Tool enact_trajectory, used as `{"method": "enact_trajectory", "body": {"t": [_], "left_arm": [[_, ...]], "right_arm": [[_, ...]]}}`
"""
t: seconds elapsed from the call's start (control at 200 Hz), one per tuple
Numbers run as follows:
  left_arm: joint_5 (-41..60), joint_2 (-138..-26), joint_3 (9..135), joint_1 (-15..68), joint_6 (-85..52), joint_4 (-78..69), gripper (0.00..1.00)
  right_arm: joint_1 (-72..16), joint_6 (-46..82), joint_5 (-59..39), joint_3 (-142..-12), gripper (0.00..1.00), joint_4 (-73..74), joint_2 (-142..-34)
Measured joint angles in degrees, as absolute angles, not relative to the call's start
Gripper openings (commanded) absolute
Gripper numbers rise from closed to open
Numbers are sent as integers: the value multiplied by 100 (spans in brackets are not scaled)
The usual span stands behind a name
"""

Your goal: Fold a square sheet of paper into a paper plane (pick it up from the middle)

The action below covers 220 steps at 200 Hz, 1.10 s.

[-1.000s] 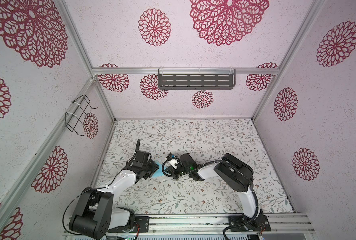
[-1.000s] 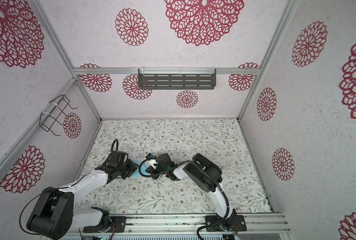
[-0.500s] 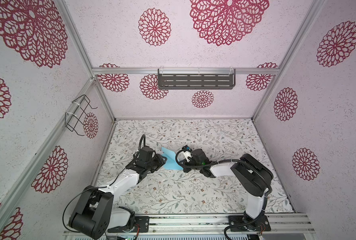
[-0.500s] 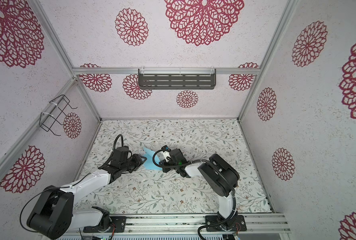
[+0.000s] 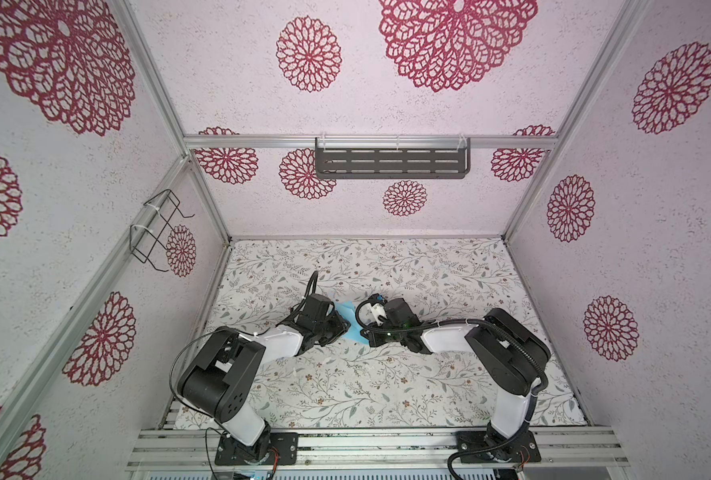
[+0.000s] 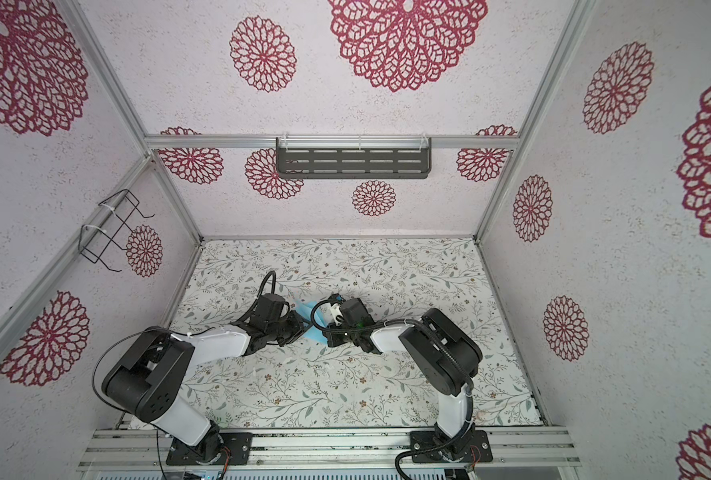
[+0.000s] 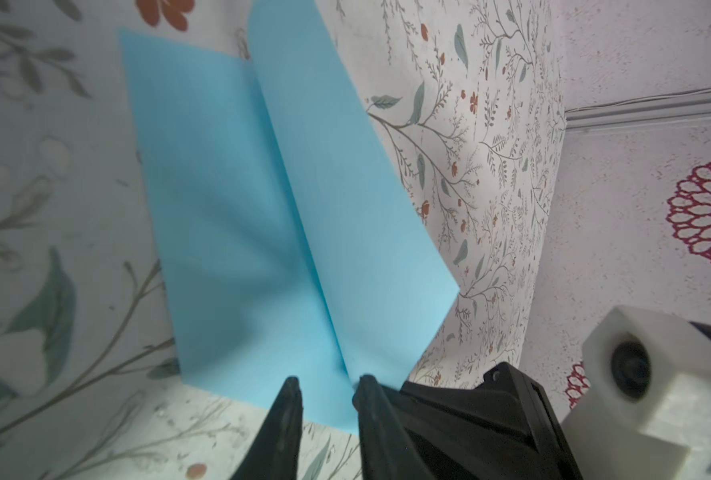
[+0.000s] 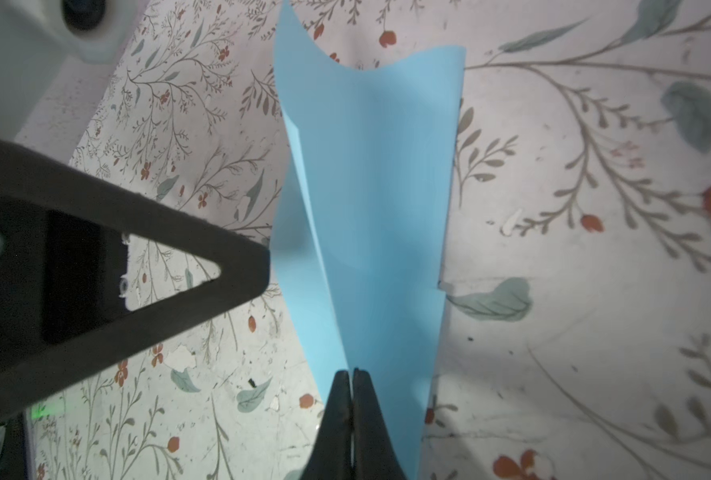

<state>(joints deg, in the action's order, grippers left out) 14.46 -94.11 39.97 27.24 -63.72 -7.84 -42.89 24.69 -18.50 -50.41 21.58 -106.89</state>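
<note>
The square sheet of paper [image 5: 346,311] [image 6: 304,309] is light blue and hangs above the floral mat between the two grippers. It has one centre crease, and its halves [image 7: 262,208] [image 8: 378,208] spread in a V. My right gripper [image 8: 351,372] [image 5: 364,334] is shut on the crease at the sheet's near edge. My left gripper [image 7: 329,380] [image 5: 343,330] faces it from the left. Its jaws stand a narrow gap apart astride the same edge, with the crease ending at one fingertip [image 7: 364,382]. No paper plane is in view.
A floral mat [image 5: 387,386] covers the table, boxed in by patterned walls. A grey slotted shelf [image 5: 391,162] hangs on the back wall and a wire rack [image 5: 158,230] on the left wall. An aluminium rail [image 5: 366,444] carrying both arm bases runs along the front.
Both grippers have shifted a little to the right and the paper has come up off the mat. The left gripper backed off, then closed in on the paper again with narrower jaws.
</note>
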Motion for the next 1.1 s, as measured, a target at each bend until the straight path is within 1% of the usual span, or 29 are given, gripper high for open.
{"method": "enact_trajectory", "body": {"t": [0.27,0.565,0.901,1.101], "left_arm": [[1382,-9649,4147,2724,-6361,-681,26],[1398,-9708,4174,2724,-6239,-602,31],[1409,-9832,4338,2724,-6099,-425,37],[1426,-9863,4462,2724,-5994,-242,39]], "right_arm": [[-4163,2718,-2554,-5085,5,2416,-10847],[-3905,3216,-3330,-5087,4,2919,-11198],[-3787,3760,-3913,-5087,4,3487,-11443],[-3745,4032,-4091,-5087,5,3625,-11609]]}}
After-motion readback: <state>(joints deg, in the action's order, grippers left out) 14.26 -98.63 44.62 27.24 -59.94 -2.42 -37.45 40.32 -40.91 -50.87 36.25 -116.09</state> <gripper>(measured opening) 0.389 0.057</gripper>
